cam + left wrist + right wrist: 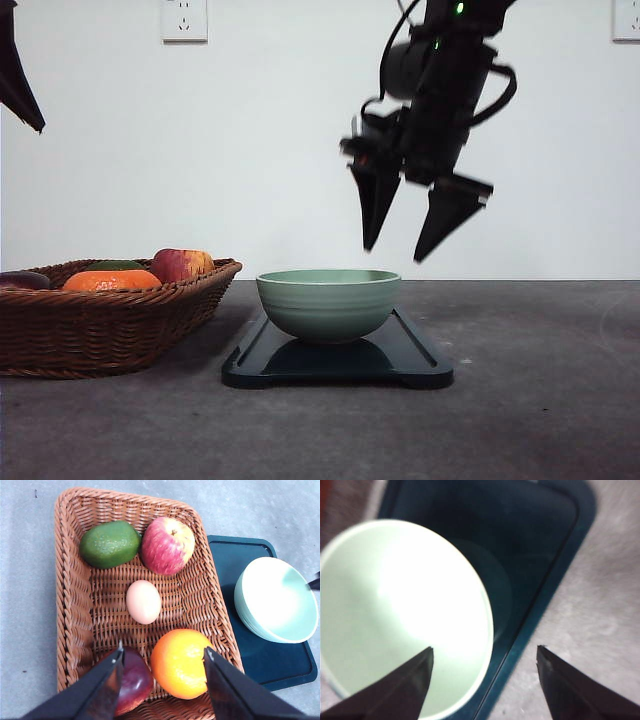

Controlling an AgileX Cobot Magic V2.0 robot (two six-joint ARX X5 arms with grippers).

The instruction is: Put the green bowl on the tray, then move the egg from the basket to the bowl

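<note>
Grey tabletop: our green bowl (328, 303) sits on the tray (420, 362); right gripper (407, 248) spread, empty. Next, our spread left gripper (162, 655) must descend onto the egg (143, 601) in the basket (74, 605).

Sage-green bowl (328, 303), navy tray (420, 360), pinkish egg (143, 601)

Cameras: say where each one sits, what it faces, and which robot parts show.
Front view: low at table level, facing the green bowl on the tray; right gripper hangs open above.
Left wrist view: above the basket, looking down on the egg; left gripper open.
Right wrist view: above the bowl, gripper open.
All share bowl and tray.
</note>
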